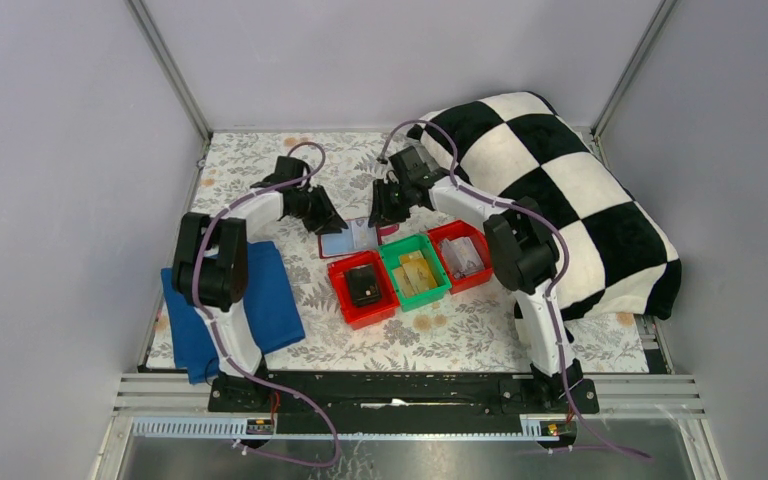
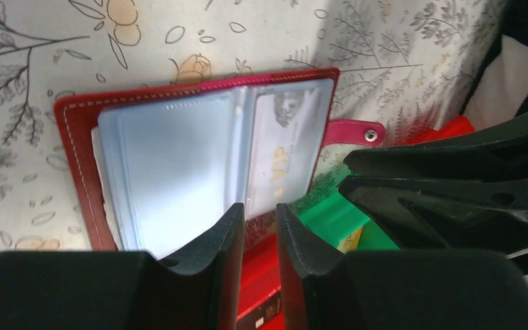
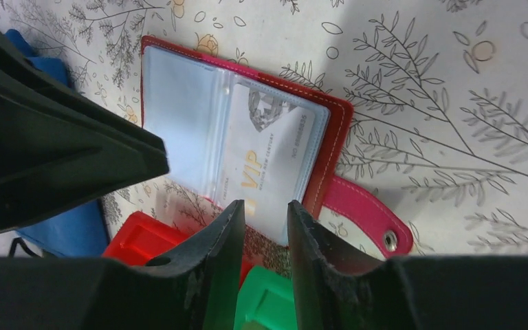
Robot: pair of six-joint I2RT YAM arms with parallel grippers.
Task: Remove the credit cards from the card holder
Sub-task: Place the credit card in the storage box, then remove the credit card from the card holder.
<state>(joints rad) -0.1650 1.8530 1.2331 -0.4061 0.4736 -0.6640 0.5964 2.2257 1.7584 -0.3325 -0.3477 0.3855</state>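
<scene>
Seen from its own wrist, the left gripper (image 2: 260,210) hangs with its jaws parted by a narrow slit and nothing clamped between them. Directly under its fingertips is the rim of a red bin (image 2: 261,275), with a green bin (image 2: 330,213) just to one side. Just beyond the tips the card holder (image 2: 75,137) lies open and flat on the floral table (image 2: 34,55), its clear sleeves up and its strap tab (image 2: 354,132) pointing toward the other arm.

The right gripper (image 3: 261,206) also has its jaws apart. Its camera shows the near end of a pale credit card (image 3: 268,151), printed "VIP", lying in line with the gap between the fingertips. Whether the pads touch it cannot be told. The card is still in its sleeve, and the left-hand sleeve looks blank.

The overhead view alone shows the layout. Both grippers meet over the holder from opposite sides. Three bins sit in a row close by the fingertips: one holds a black boxy object (image 1: 364,285), the green one holds yellow-tan flat items (image 1: 415,275), and a second red bin (image 1: 460,235) holds pale items. Open tabletop lies past the holder's far edge. A blue cloth (image 1: 270,300) lies beside the left arm, and a checkered cushion (image 1: 560,190) crowds the right arm's outer side.
</scene>
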